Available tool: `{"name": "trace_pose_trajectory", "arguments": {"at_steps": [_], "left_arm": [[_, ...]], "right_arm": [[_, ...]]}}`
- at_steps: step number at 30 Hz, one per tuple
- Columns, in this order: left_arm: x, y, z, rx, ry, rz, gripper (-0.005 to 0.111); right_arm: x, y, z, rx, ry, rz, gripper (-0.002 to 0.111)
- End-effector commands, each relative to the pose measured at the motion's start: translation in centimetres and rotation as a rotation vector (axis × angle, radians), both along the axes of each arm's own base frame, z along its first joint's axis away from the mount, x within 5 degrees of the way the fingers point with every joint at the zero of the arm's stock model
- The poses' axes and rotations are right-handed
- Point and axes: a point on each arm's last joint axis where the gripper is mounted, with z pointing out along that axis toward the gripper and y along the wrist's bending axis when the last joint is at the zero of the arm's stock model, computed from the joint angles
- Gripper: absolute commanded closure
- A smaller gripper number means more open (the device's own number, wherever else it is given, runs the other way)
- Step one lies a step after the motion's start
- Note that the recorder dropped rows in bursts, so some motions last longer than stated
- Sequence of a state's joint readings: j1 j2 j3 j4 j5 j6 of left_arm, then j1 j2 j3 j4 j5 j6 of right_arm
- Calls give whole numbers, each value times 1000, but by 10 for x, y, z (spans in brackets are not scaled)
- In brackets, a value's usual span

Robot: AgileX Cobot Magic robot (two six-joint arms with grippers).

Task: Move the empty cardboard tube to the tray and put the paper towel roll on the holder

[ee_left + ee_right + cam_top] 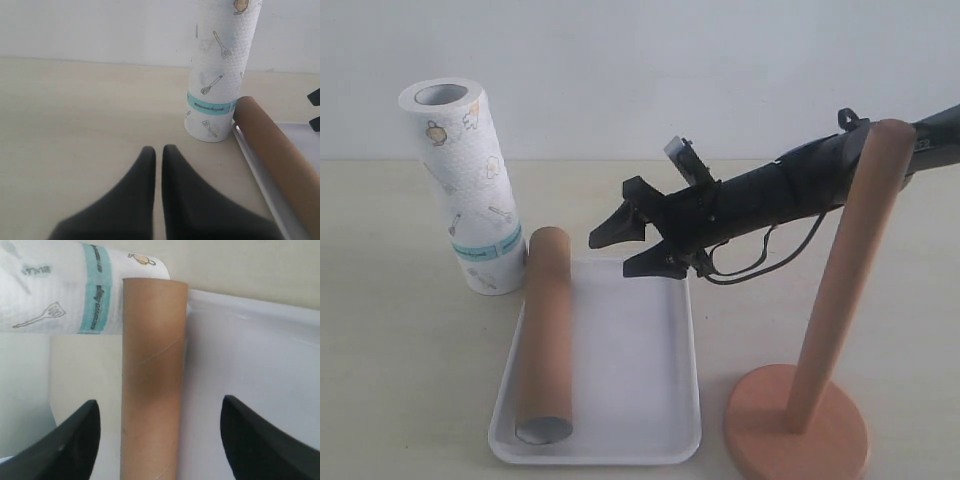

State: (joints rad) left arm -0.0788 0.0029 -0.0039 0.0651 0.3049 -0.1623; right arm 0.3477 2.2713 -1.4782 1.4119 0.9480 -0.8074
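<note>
**On the tray's left side, tube down; roll waits upright**

From the exterior view, the empty cardboard tube (542, 335) lies lengthways along the left side of the tray (630, 370). Its far end pokes past the tray's far edge, just beside the foot of the paper towel roll (468, 190); I cannot tell if they touch. That roll stands upright on the table (400, 380), well apart from the holder (830, 320), which stands right of the tray. My right tool (608, 257) hangs spread above the tray's far edge, holding nothing, and its arm crosses behind the post (865, 200).

I judge the roll light, soft and squashy, with embossed paper that should not slip. Being tall, it would tip if nudged. I would take it across the body at the teal band (485, 245) or above and squeeze gently. Otherwise I would pinch its wall with one finger down the core (440, 96). It must rise clear of the post's rounded top before threading on.

Through the left wrist view, my left tool (158, 148) is pinched to a thin slit with nothing in it, well above bare table and facing the roll. Room is open on that side. On the tray side, the tube crowds the roll's base.

Through the right wrist view, the right tool's fingers (75, 440) stand wide, with the tube showing between them and clear of both.
</note>
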Motion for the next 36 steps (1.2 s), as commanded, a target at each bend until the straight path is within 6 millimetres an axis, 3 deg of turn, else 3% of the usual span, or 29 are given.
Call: {"name": "trace_pose_trajectory", "arguments": {"at_steps": [1, 8, 14, 25, 29, 34, 36], "left_arm": [[0, 0, 0, -6, -12, -4, 103], [0, 0, 0, -6, -12, -4, 103], [0, 0, 0, -6, -12, -4, 103], [0, 0, 0, -6, -12, -4, 103], [0, 0, 0, -6, -12, -4, 103], [0, 0, 0, -6, -12, -4, 103], [0, 0, 0, -6, -12, -4, 103]], "right_arm": [[2, -4, 14, -46, -80, -9, 43], [8, -18, 43, -62, -173, -39, 43], [7, -39, 85, -70, -286, -33, 43], [-10, -116, 168, -14, -341, -67, 45], [-27, -147, 198, 15, -360, -55, 64], [-47, -175, 231, -12, -396, -153, 106], [-63, -179, 248, -15, -447, -171, 108]]}}
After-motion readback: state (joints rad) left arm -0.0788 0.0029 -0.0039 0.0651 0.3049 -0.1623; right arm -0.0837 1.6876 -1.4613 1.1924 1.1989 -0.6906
